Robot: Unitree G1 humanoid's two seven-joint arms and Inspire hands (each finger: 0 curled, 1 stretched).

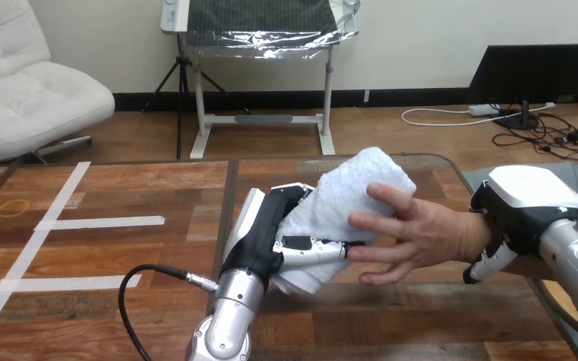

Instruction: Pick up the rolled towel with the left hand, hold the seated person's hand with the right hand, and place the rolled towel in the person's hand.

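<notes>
The left hand (267, 233) grips the towel (354, 192), thumb across its near side and fingers curled round the far side, so the roll keeps its shape and stays above the table (120, 301) instead of lying on it. The towel is tilted up and to the right, its free end offered to the person's hand (414, 229), which reaches in from the right with fingers spread and laid against the roll (touching it, not visibly closed on it). The right hand (527, 199) sits over the person's wrist (470, 237), its fingers (488, 265) curled down round it; I judge that hold is meant to steady the arm while the towel is passed across. The handover looks close to done, since both the robot's left hand and the person's hand are on the towel. No writing or label can be read on the towel or either hand; the white tape (98, 222) on the table is blank.
</notes>
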